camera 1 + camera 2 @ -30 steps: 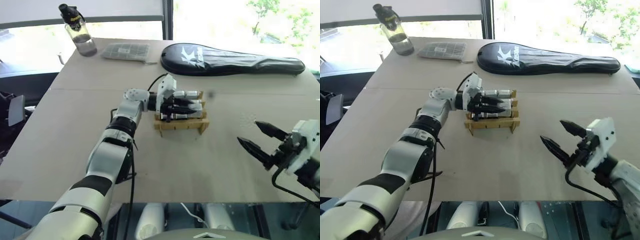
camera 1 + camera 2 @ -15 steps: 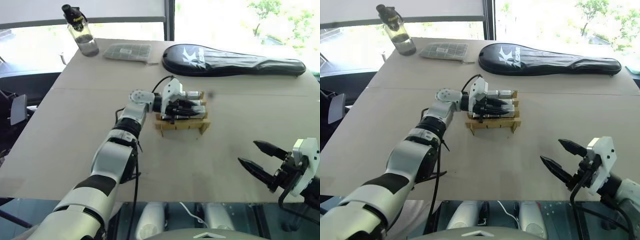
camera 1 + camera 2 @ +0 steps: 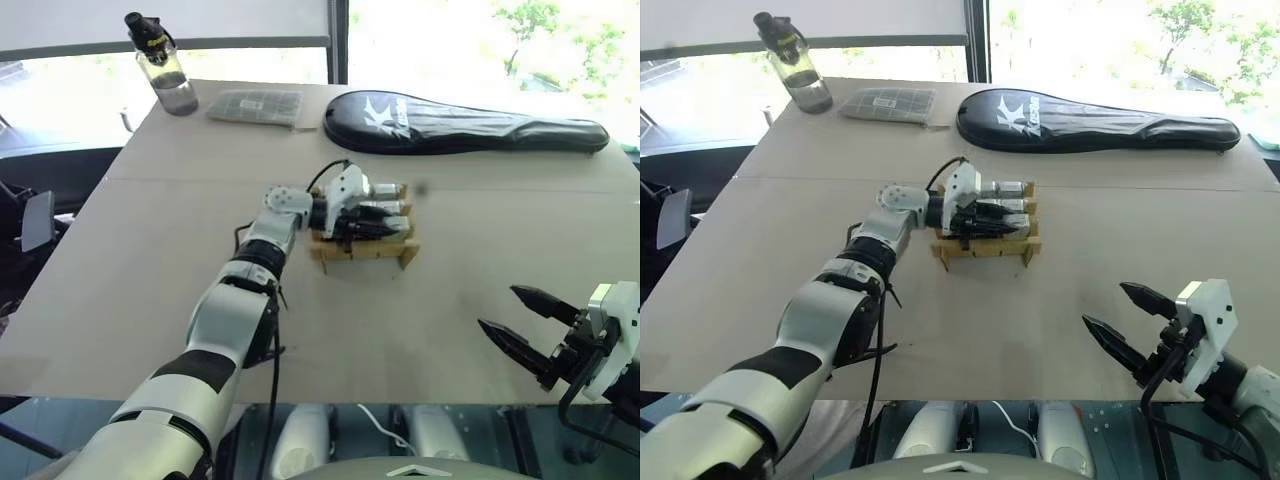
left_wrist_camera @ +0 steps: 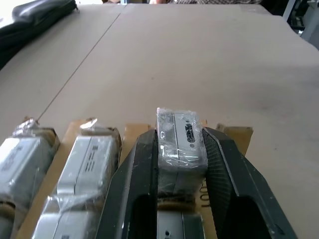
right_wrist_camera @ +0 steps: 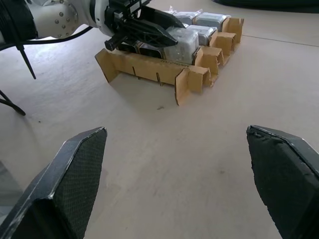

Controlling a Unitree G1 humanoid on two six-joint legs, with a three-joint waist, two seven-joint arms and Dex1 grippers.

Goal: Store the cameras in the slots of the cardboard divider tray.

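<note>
Cameras sit wrapped in clear film in the tray point(image 3: 362, 252), which is mid-table, well in front of the black case point(image 3: 465, 122). Your left gripper point(image 4: 180, 164) is over the tray, fingers clamped on one camera point(image 4: 180, 144) that stands at the end slot of the near row. In the left wrist view that camera's top pokes up between the fingers point(image 4: 134, 184), with its lower part down among the cardboard dividers; two more cameras point(image 4: 92, 159) sit in the slots beside it. From the right wrist view you see the left gripper lying low and nearly level across the tray top, its tips by a wrapped camera near the tray's corner.

Your right gripper point(image 3: 528, 322) is wide open and empty, well clear of the tray, hanging over bare table point(image 3: 150, 260) near the front edge on the right side. Its two fingers point(image 5: 75, 174) frame the tray from a distance.

At the far left corner you have a water bottle point(image 3: 162, 65), with a flat grey packet point(image 3: 255, 105) next to it.
</note>
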